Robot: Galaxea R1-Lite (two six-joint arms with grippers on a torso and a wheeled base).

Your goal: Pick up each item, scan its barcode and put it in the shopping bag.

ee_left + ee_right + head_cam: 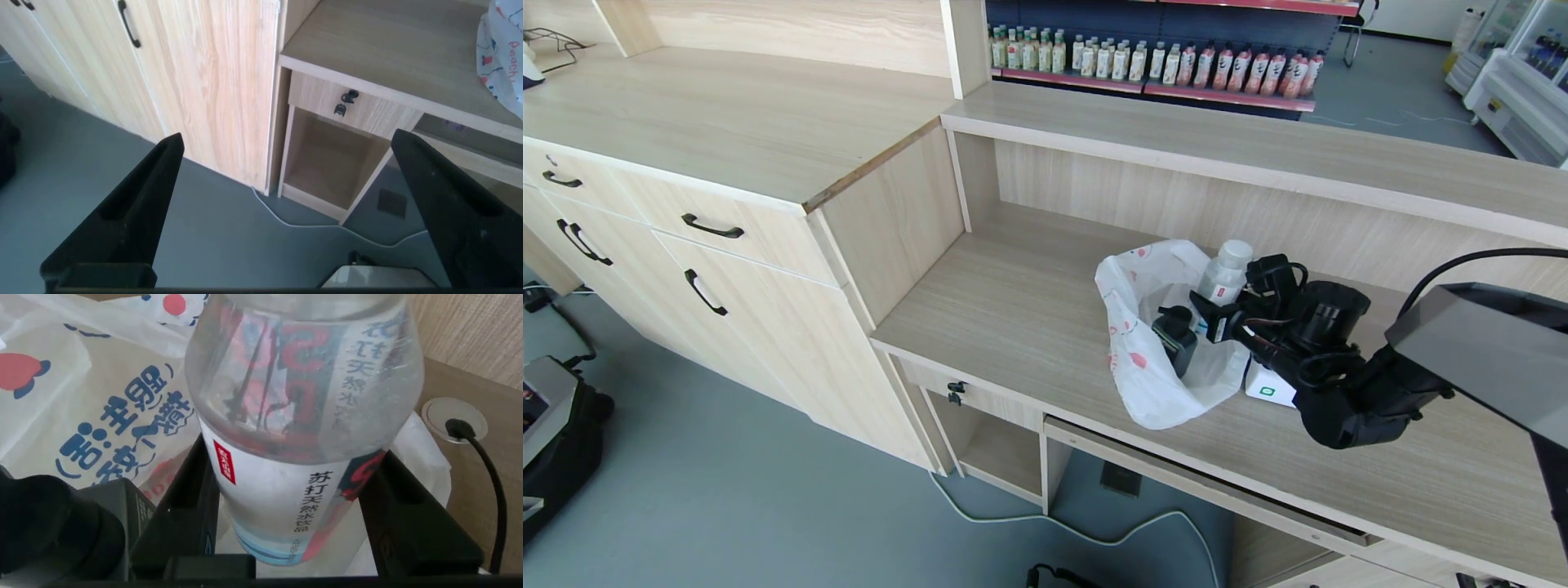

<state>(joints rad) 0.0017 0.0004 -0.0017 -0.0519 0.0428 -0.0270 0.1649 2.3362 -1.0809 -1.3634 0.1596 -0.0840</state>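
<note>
My right gripper point(1218, 309) is shut on a clear water bottle point(1225, 273) with a white cap and a red-and-white label, held upright over the white plastic shopping bag point(1143, 359) on the desk. In the right wrist view the bottle point(302, 433) sits between the two black fingers point(176, 527), with the printed bag point(90, 400) behind it. A dark bottle-like item with a black cap stands inside the bag. My left gripper point(286, 212) hangs open and empty over the grey floor in front of the desk's lower drawer point(347, 102).
A small white box point(1267, 384) lies on the desk point(1013, 302) under my right arm. A raised ledge point(1217, 139) runs behind the desk. Cabinets with black handles point(712, 226) stand to the left. A cable and desk grommet point(453, 420) lie beside the bottle.
</note>
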